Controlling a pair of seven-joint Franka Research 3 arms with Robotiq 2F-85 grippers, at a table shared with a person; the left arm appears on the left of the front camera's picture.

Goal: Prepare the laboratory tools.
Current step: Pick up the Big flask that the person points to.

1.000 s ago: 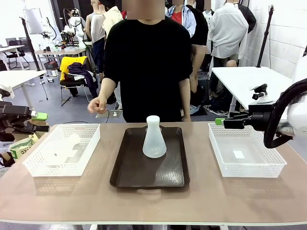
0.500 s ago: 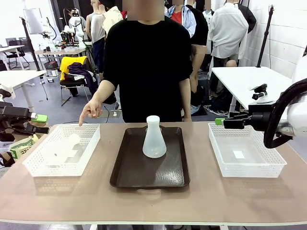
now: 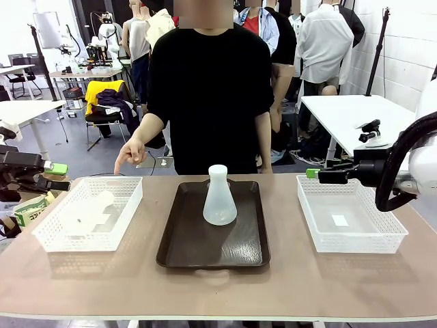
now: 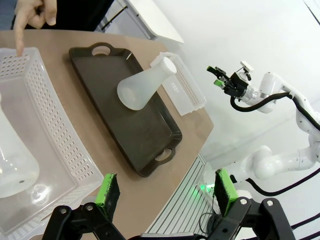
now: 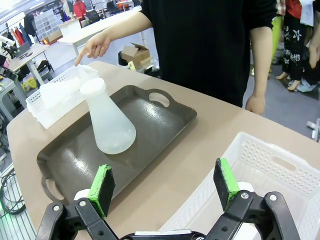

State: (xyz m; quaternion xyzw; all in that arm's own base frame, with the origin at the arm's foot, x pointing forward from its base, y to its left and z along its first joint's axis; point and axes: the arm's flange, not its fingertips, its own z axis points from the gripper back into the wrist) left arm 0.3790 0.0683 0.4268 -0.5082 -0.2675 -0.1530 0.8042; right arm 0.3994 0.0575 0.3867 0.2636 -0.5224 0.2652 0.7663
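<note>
The frosted-white conical flask [image 3: 92, 210] the person's hand [image 3: 131, 152] points at lies on its side in the white mesh basket [image 3: 128, 213] left of the dark brown tray [image 3: 212, 249], neck seemingly toward the tray's far end. We judge our left gripper [image 4: 166, 192] nearer; it and the right gripper [image 5: 162, 187] gape wide, empty. A second frosted flask [image 3: 220, 198] stands upright on the tray.

We find a frosted, translucent flask [image 3: 220, 199], matt against the smooth, faintly glossy dark brown tray [image 3: 179, 242]; a second frosted flask [image 3: 94, 209] lies in a white perforated plastic basket [image 3: 51, 236]. The worktop [image 3: 218, 287] is matt, smooth and pale wood-toned. The right end effector [image 5: 162, 187] is black plastic with matt green pads [image 5: 102, 189].
</note>
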